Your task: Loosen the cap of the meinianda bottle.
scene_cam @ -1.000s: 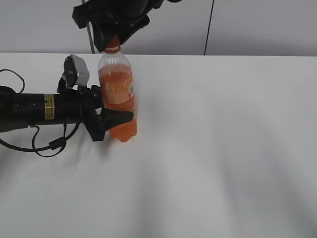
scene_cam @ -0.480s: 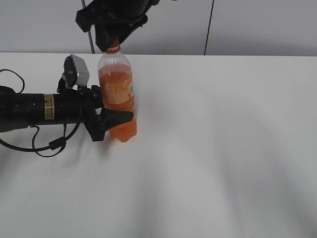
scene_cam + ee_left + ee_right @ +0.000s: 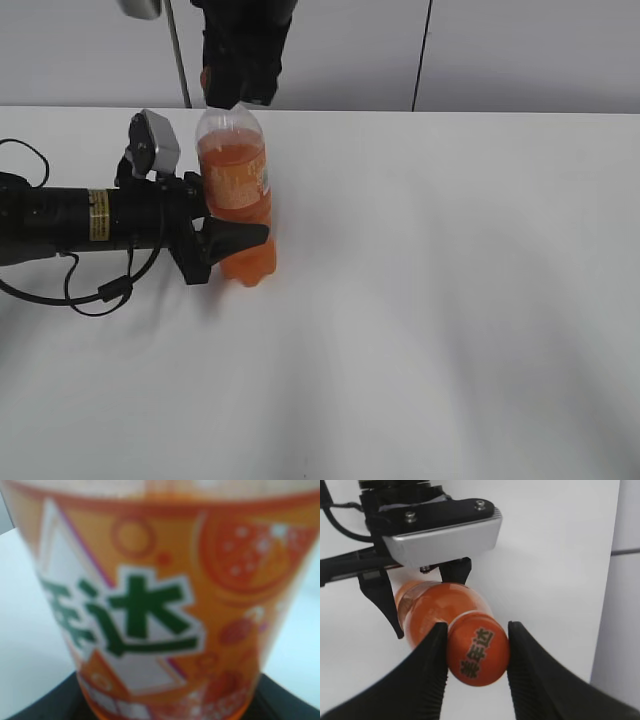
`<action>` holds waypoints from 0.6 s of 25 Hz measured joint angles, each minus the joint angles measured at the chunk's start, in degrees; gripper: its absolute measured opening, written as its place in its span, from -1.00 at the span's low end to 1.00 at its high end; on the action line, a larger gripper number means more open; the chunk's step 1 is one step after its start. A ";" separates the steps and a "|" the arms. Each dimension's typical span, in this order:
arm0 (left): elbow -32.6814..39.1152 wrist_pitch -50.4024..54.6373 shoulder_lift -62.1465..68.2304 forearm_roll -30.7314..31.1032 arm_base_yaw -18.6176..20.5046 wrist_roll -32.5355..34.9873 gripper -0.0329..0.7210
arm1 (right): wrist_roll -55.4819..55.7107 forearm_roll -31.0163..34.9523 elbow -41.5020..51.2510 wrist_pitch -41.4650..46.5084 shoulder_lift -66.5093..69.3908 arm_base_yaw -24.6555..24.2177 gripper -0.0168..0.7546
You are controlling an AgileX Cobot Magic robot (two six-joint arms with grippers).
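The meinianda bottle (image 3: 236, 195) stands upright on the white table, with orange drink and an orange-and-white label that fills the left wrist view (image 3: 160, 605). My left gripper (image 3: 232, 238) is shut on the bottle's lower body from the left. My right gripper (image 3: 240, 88) comes down from above and is shut on the orange cap (image 3: 477, 650), which carries dark characters on top; both black fingers (image 3: 427, 680) press its sides. In the exterior view the cap is hidden behind the right gripper.
The left arm (image 3: 80, 215) lies along the table at the left with a looping black cable (image 3: 105, 290). The white table (image 3: 450, 300) stretches to the right and front. A grey wall (image 3: 500, 50) stands behind.
My right gripper has turned about the cap's axis, its body swinging from a slanted pose to a more upright one over the bottle's top. The bottle and left gripper have stayed put.
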 joint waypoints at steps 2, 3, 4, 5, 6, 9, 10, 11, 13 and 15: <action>-0.06 0.06 0.00 0.25 0.05 -0.12 0.15 | -7.43 0.43 0.00 0.00 0.00 0.00 -0.25; -0.11 0.11 0.00 0.31 0.05 -0.12 0.15 | -9.63 0.65 0.00 0.00 0.00 0.00 -0.25; -0.11 0.11 0.00 0.36 0.05 -0.14 0.15 | -11.28 0.69 0.00 0.00 0.00 0.00 -0.25; -0.11 0.17 0.00 0.36 0.05 -0.14 0.15 | -12.32 0.77 0.00 0.00 0.00 0.00 -0.25; -0.11 0.17 0.00 0.43 0.05 -0.14 0.15 | -12.87 0.91 0.00 0.00 0.00 0.00 -0.25; -0.11 0.17 0.00 0.54 0.11 -0.14 0.15 | -13.45 1.24 -0.05 0.07 0.00 0.00 -0.25; -0.11 0.17 0.00 0.60 0.13 -0.14 0.15 | -13.58 1.30 -0.14 0.13 0.00 0.00 -0.25; -0.11 0.17 0.00 0.66 0.13 -0.14 0.15 | -13.65 1.30 -0.20 0.19 0.00 0.00 -0.25; -0.16 0.17 0.00 0.81 0.13 -0.14 0.15 | -13.76 1.49 -0.20 0.39 -0.15 0.00 -0.25; -0.16 0.05 0.00 1.14 0.13 -0.14 0.15 | -13.86 1.82 -0.20 0.44 -0.74 0.00 -0.25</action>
